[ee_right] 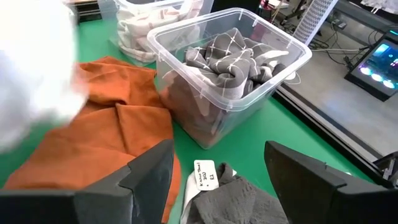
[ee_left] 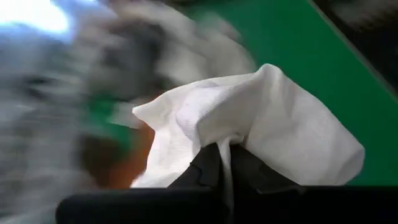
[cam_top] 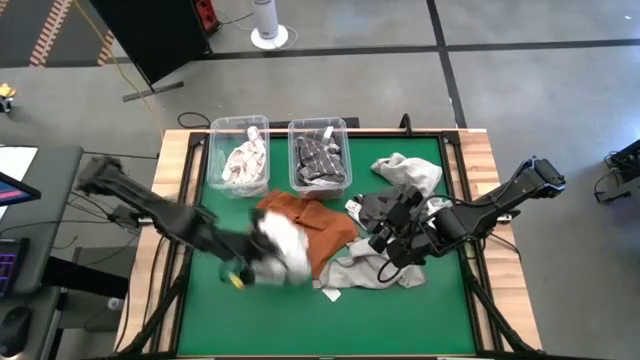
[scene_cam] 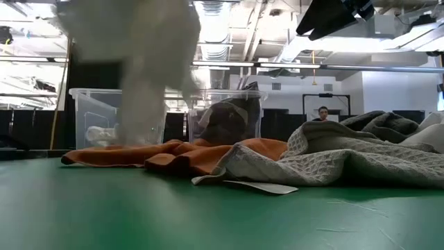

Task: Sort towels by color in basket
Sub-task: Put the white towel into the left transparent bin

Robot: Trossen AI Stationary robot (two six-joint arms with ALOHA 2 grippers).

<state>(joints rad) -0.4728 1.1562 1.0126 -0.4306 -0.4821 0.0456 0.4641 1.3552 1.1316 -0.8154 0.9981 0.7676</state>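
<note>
My left gripper is shut on a white towel, raised over the table's left middle; the towel shows blurred in the high view and the low view. A rust-orange towel lies spread on the green mat beside it. My right gripper stands open above a light grey towel at the right. Two clear bins stand at the far edge: one holds white towels with red checks, the other holds grey towels with a white grid. My left gripper pinches a bunched fold of the white towel between its two fingers. The cloth billows out past the fingertips. In the low view it hangs down in front of the bins; whether its lower end touches the orange towel, I cannot tell.
A dark grey towel and a pale one lie heaped at the far right. A white label sticks out near the grey towel. Bare green mat runs along the near edge. A person is in the room behind.
</note>
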